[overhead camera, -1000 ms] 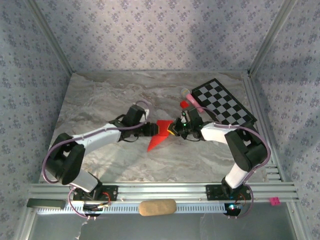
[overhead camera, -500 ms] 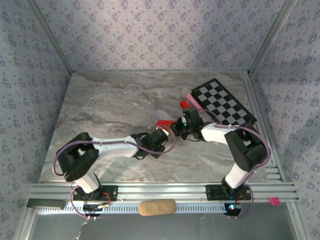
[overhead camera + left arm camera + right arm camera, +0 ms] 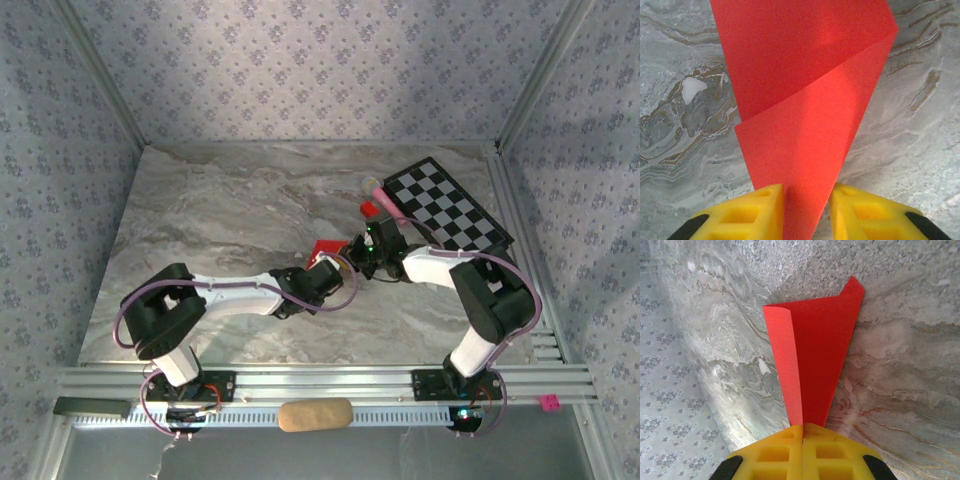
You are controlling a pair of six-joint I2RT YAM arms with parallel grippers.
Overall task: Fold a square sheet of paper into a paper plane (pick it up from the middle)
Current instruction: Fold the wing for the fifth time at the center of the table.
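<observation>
Setting: A grey marbled worktop [image 3: 210,215], walled on three sides with floral paper, seen from above and behind two arms.

Sheet of red paper: The sheet of red paper [image 3: 325,249] is creased well down from a square. It sits near the middle of the worktop, right of centre, between the two hands where they meet. From above, a small red patch shows just beyond the left hand.

Right hand: The right hand [image 3: 803,430] has its yellow fingers [image 3: 775,452] pressed flat together on the narrow end of the sheet [image 3: 815,350]. From there the sheet fans out to a wider, uneven far edge with one side strip folded over. From above, this hand [image 3: 357,255] faces left, towards the other.

Left hand: The left hand [image 3: 807,212] has its jaws partly apart, with the tapering end of the sheet [image 3: 805,100] lying in the gap between the yellow fingers [image 3: 760,210]. Whether they press on its edges cannot be told. From above, this hand [image 3: 337,268] sits just beside the right one.

Fold: In the left wrist view, one red layer laps over another along a slanting edge.

Contact: Marble [image 3: 685,125] shows on both sides of the sheet. Whether the paper rests on it cannot be told.

Nearby: A black-and-white chequered board [image 3: 445,205] lies at the far right of the worktop. A small red block [image 3: 368,208] sits near the board's left side, apart from the sheet.

Front rail: A tan oblong object [image 3: 315,414] lies between the arm bases.
</observation>
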